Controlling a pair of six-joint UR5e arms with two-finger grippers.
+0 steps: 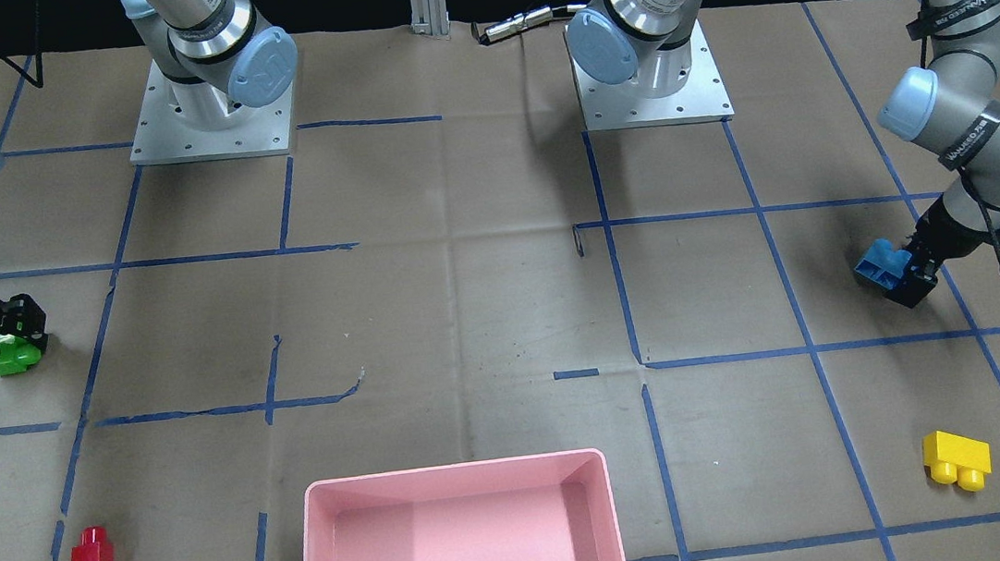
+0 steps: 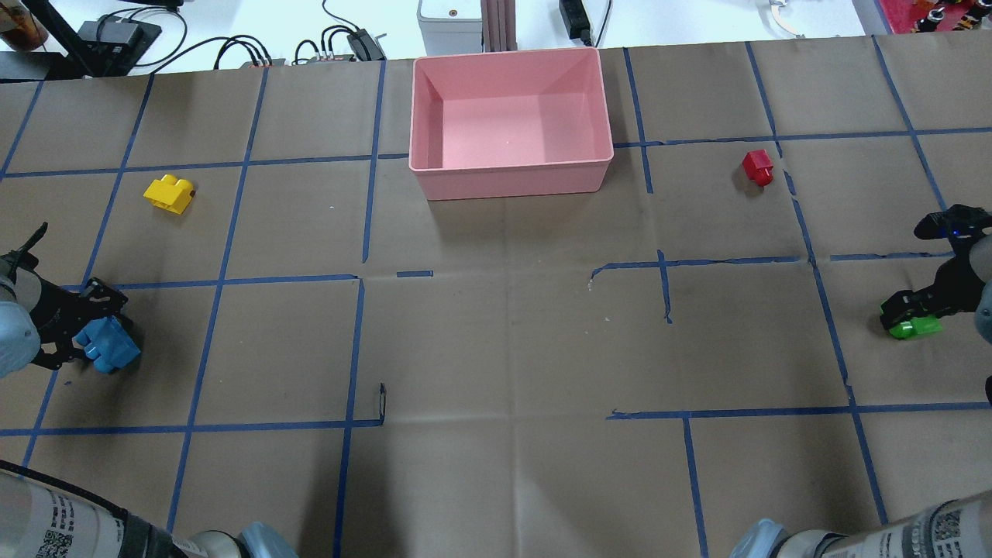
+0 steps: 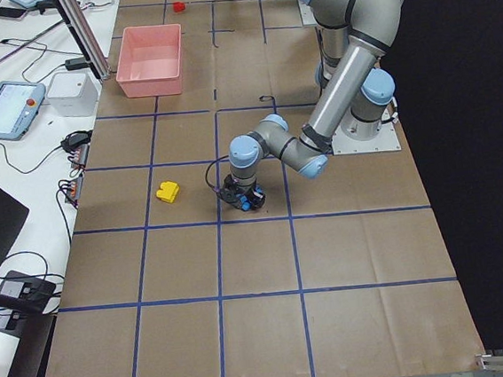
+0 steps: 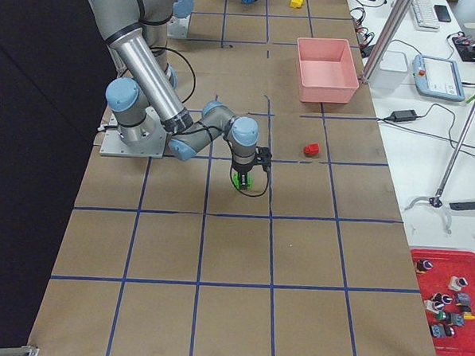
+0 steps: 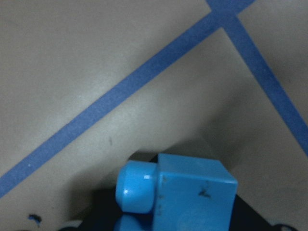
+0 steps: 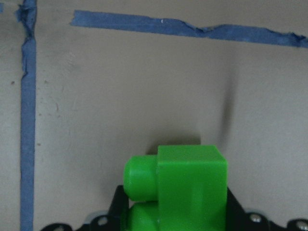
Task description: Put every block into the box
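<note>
While my left gripper [image 2: 91,341] is still closing on the blue brick [image 2: 110,347] and my right gripper [image 2: 908,315] is clamped on the green brick [image 2: 916,328], the pink box [image 2: 508,180] sits empty, ahead and inward of both, about equally far.

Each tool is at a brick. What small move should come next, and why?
Probably finish closing the left tool and lift only the right a little. The left tool is still closing on the blue brick and the right tool is shut on the green brick, both low at the table, and the box is empty.
</note>
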